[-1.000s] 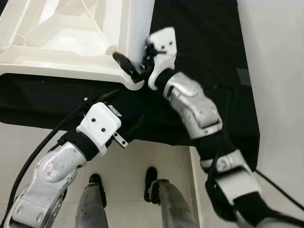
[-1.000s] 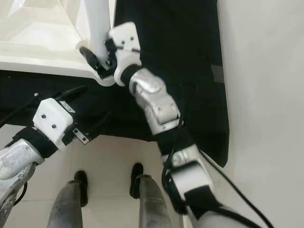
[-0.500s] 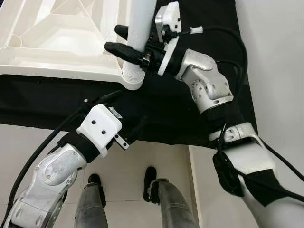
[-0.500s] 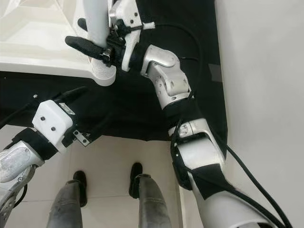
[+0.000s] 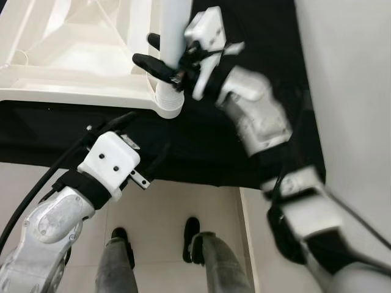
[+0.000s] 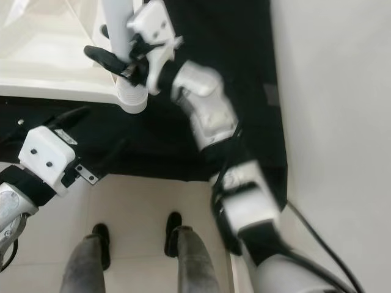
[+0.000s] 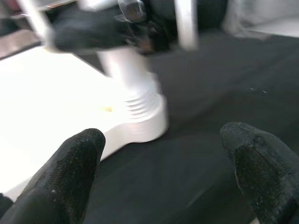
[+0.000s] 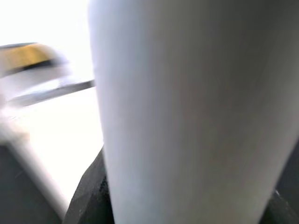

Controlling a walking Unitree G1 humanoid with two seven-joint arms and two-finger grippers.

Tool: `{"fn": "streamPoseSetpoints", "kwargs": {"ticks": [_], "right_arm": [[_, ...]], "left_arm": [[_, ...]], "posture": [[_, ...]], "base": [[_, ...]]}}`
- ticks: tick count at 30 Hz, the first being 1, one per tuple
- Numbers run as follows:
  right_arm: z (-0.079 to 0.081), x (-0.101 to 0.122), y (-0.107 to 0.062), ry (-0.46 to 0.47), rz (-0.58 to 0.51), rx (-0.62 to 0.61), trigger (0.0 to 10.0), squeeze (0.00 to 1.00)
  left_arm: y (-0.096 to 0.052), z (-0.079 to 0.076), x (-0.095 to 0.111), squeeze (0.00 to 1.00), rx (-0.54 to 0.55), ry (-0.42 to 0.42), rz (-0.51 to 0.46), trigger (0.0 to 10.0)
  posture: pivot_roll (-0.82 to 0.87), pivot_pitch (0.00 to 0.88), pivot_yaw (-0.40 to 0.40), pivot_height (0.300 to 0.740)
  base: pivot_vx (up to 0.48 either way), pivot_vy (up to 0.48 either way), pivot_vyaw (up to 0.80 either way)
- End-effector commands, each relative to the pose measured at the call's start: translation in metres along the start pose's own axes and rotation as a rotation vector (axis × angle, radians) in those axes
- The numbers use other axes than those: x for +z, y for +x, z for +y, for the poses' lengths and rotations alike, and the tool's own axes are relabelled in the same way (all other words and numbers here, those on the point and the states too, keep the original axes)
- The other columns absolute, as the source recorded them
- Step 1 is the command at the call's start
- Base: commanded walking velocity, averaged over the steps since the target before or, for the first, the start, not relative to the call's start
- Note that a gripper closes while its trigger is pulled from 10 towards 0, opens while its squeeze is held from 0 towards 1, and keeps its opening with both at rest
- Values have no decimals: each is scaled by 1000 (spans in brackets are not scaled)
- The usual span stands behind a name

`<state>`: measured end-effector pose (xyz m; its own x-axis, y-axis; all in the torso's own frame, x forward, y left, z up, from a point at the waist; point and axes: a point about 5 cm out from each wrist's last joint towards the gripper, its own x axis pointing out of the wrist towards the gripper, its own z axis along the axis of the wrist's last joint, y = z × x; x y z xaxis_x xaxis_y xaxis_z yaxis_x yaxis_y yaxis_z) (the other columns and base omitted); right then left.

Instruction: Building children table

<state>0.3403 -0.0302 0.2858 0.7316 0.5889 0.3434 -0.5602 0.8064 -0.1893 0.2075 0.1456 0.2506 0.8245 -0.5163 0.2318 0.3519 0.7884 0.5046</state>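
The white table top (image 5: 79,55) lies upside down on a black cloth (image 5: 201,146), its ribbed underside facing up, and a white table leg (image 5: 173,36) stands upright in the round socket (image 5: 169,105) at the near corner. The right pincer (image 5: 164,58) is closed around this leg just above the socket: one long black finger (image 5: 149,64) reaches across the near side of the leg and the other shows at its far side, so the leg sits clamped between them. In the right wrist view the leg (image 8: 187,112) is a broad pale column right in front of the camera, with black finger material at both lower edges. The right arm is blurred in the head views. The left pincer (image 7: 159,182) hovers low over the black cloth, short of the socket corner and touching nothing; its two black fingertips (image 7: 70,172) stand wide apart with nothing between them, the socket and leg base ahead of the gap. Below, pale floor tiles (image 5: 165,213) show the robot's own legs and feet.
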Motion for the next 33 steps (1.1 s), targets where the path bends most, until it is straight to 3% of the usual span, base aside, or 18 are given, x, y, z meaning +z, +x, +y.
{"fn": "streamPoseSetpoints", "kwargs": {"ticks": [1,2,4,5,7,8,9,10,12,13,14,20,21,24,27,33], "right_arm": [[12,-79,-42,61,462,-128,0,0],[29,-79,-44,109,466,-95,0,0],[36,-80,-39,135,468,-78,0,0],[36,-80,-39,135,468,-78,0,0],[36,-74,-18,142,423,-76,0,0],[36,-74,-18,142,423,-76,0,0],[36,-71,-10,135,415,-63,471,0],[34,-68,-5,135,406,-64,10000,0],[31,-66,-2,130,394,-55,10000,0],[30,-63,-2,129,391,-64,10000,706],[26,-59,-1,129,382,-71,10000,1000],[13,-40,6,165,296,-20,10000,1000],[12,-32,10,177,243,54,10000,0],[4,-14,21,178,111,229,10000,0],[-5,-6,27,154,61,327,10000,0],[-12,0,32,103,52,366,10000,0]], "left_arm": [[-4,0,0,0,3,5,15,10000],[-5,1,-1,0,8,5,18,10000],[-5,1,-1,0,12,4,19,10000],[-5,1,-1,0,12,4,19,10000],[-6,1,-1,0,18,6,21,10000],[-6,1,-1,0,18,6,21,10000],[-7,2,-1,0,24,9,22,10000],[-7,3,-1,0,36,11,24,10000],[-8,4,-2,0,47,12,26,10000],[-8,4,-2,0,54,12,28,10000],[-9,4,-3,0,58,12,30,10000],[-12,4,-4,0,64,16,38,10000],[-13,4,-4,0,68,17,39,10000],[-14,5,-4,0,78,19,44,10000],[-13,4,-5,0,82,17,46,10000],[-11,4,-8,0,124,-8,67,10000]], "posture": [[151,408,-189,740],[141,401,-185,740],[153,396,-186,740],[153,396,-186,740],[159,383,-199,740],[159,383,-199,740],[159,382,-201,740],[156,380,-205,740],[155,379,-206,740],[156,379,-209,740],[159,377,-214,740],[163,377,-216,740],[165,379,-217,740],[165,380,-217,740],[174,377,-219,740],[180,376,-218,740]], "base": [[0,0,0],[0,0,0],[0,0,0],[0,0,0],[0,0,0],[0,0,0],[0,0,0],[0,0,0],[0,0,0],[0,0,0],[0,0,0],[0,0,0],[0,0,0],[0,0,0],[0,0,0],[0,0,0]]}}
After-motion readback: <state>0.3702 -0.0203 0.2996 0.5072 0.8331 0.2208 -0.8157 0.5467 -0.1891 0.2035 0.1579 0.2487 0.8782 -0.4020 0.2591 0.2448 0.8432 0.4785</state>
